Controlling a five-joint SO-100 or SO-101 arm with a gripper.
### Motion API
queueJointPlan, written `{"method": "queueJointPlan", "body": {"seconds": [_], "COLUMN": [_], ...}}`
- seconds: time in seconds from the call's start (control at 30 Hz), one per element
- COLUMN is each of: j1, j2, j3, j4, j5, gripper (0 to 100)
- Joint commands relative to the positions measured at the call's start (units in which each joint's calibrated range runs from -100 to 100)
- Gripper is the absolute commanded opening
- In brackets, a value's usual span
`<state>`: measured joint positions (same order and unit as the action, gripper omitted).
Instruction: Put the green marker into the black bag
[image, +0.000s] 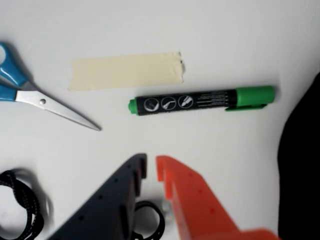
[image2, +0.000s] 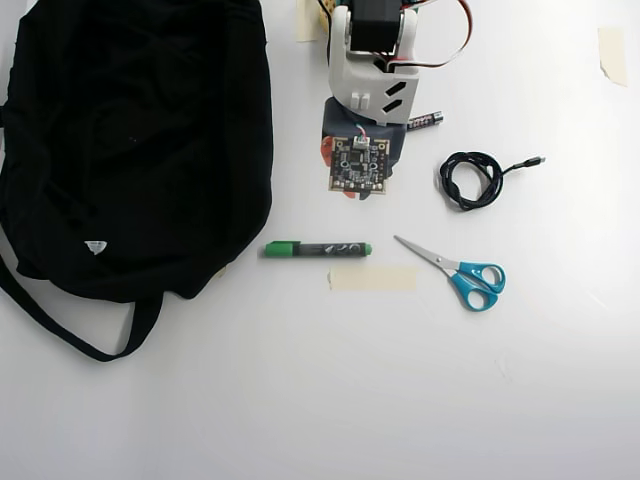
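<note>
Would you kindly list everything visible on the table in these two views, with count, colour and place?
black bag: one, black with a small white tag, overhead view's left, straps trailing below.
green marker: one, green cap and end, dark barrel, lying flat just right of the bag.
tape strip: one, beige, directly below the marker.
more tape: beige pieces at the top edge.
scissors: one pair, blue handles, right of the marker.
cable: one, black, coiled, right of the arm.
battery: one, dark, beside the arm.
arm: one, white, top centre.
claw: one, black and orange fingers slightly parted, holding nothing, short of the marker.
</note>
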<state>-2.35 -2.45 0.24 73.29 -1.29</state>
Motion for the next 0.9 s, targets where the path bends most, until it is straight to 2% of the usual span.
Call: {"method": "queueJointPlan", "body": {"seconds": [0.0, 0.4, 0.73, 0.87], "j1": [0.1, 1.2, 4.0, 5.0], "j2": [-0.5, 4.8, 9.8, 12.8], "j3": [-1.6, -2.4, -2.5, -2.7], "j4": [-1.1, -1.4, -12.7, -15.0], "j5": [-0.3, -2.4, -5.2, -7.1], "gripper": [2, 3, 3, 7]}}
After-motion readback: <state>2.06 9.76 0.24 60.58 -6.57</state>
